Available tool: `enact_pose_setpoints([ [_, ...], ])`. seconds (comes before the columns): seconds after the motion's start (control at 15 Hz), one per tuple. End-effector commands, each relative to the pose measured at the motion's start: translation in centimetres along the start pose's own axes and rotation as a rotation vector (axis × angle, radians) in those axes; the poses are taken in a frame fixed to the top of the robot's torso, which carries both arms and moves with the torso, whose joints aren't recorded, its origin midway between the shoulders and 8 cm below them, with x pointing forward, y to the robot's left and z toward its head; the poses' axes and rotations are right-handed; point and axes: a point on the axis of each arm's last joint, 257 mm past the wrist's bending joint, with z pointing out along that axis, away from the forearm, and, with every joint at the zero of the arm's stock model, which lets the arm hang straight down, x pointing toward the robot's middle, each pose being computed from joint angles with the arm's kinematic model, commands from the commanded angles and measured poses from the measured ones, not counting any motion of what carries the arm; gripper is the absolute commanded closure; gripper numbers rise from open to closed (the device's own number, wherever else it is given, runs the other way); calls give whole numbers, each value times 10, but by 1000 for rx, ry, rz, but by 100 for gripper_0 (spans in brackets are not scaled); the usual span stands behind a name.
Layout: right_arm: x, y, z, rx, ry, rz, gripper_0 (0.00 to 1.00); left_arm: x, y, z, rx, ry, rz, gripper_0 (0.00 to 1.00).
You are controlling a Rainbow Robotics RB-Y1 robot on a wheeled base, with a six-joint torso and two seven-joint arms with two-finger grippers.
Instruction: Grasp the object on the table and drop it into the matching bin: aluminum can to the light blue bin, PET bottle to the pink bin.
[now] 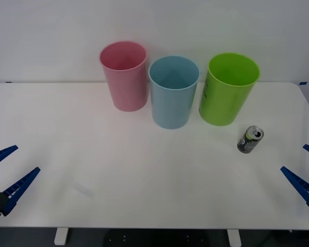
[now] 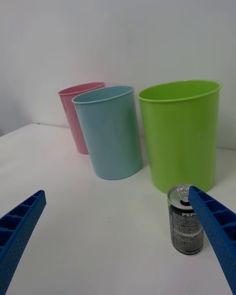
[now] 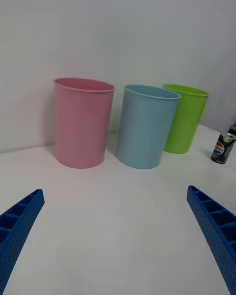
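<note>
The aluminum can [image 1: 250, 139], small and dark with a silver top, stands upright on the white table [image 1: 92, 154] at the right, just in front of the lime green bin. The pink bin [image 1: 124, 76] and the light blue bin [image 1: 173, 92] stand side by side at the back. My right gripper [image 1: 306, 167] is open at the table's right edge, a short way from the can [image 2: 185, 226]; one of its fingers [image 2: 216, 226] overlaps the can in the right wrist view. My left gripper [image 1: 13, 172] is open at the left edge, far from the can [image 3: 223, 148].
A lime green bin [image 1: 228, 89] stands right of the light blue one, closest to the can. The three bins form a row near the table's far edge, against a white wall. Bare tabletop stretches between the grippers.
</note>
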Motion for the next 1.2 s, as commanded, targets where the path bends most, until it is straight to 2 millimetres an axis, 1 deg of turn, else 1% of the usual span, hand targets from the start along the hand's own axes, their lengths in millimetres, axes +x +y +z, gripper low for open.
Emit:
enact_pose_setpoints([
  [0.07, 0, 0, 0, 0, 0, 0, 0, 0, 0, 0, 0, 0, 0, 0],
  [0.13, 13, 4, -4, 11, 14, 32, 0, 0, 0, 0, 0, 0, 0, 0],
  [0.27, 12, 8, 2, -3, 15, 31, 0, 0, 0, 0, 0, 0, 0, 0],
  [0.33, 13, 6, 2, 3, 19, 26, 0, 0, 0, 0, 0, 0, 0, 0],
  [0.93, 34, 3, -19, 52, 79, 2, 0, 0, 0, 0, 0, 0, 0, 0],
  [1.2, 54, -11, -20, 118, 98, -96, 0, 0, 0, 0, 0, 0, 0, 0],
])
